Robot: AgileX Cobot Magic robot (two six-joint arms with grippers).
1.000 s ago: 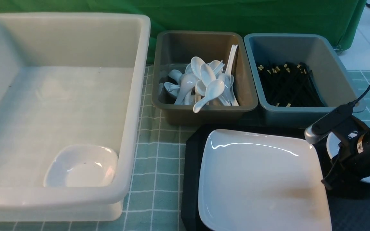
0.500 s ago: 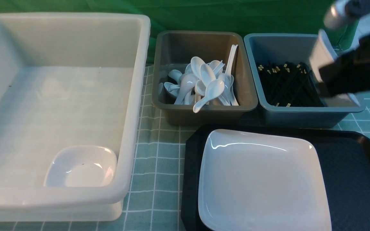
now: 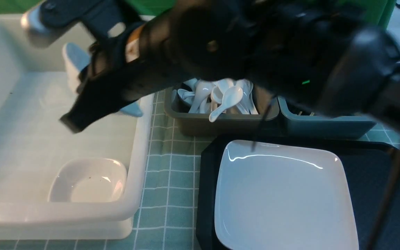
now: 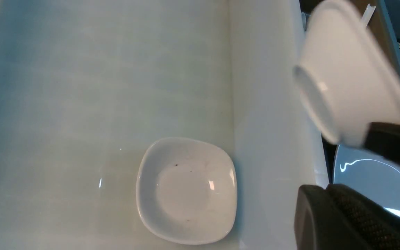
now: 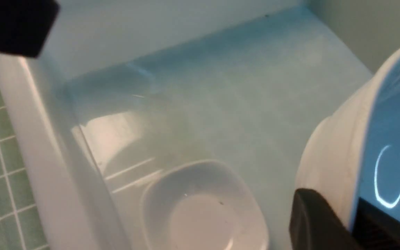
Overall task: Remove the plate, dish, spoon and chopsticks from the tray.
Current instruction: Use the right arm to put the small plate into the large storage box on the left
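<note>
Our right hand (image 5: pixel 354 215) is clamped on the rim of the dish (image 3: pixel 72 62). The dish hangs on edge, tilted, above the far part of the big white tub (image 3: pixel 141 146) on the left. Our left hand (image 4: pixel 319 199) is over the left side of that tub, pressed closed with nothing in it.

An other dish (image 3: pixel 89 180) lies flat in the tub's near right corner, well apart from the one we carry. The plate (image 3: pixel 283 194) lies flat on the left part of the tray (image 3: pixel 377 194), at the near right of the worktop (image 3: pixel 172 194). We see no spoon or chopsticks on the part of the tray that shows. The brown bin (image 3: pixel 221 121) just beyond it holds a heap of spoons (image 3: pixel 221 95).

We judge the dish to be light, rigid and glazed slick, so an edge grip like ours could let it swing or slip. It would likely chip if dropped on the other dish. It should go down low onto bare tub floor before we let go.

The plate looks heavier, wide and equally glossy, with only a shallow rim to pinch. We would take it at its right edge, where bare tray leaves room for a finger underneath, and keep it near level.
</note>
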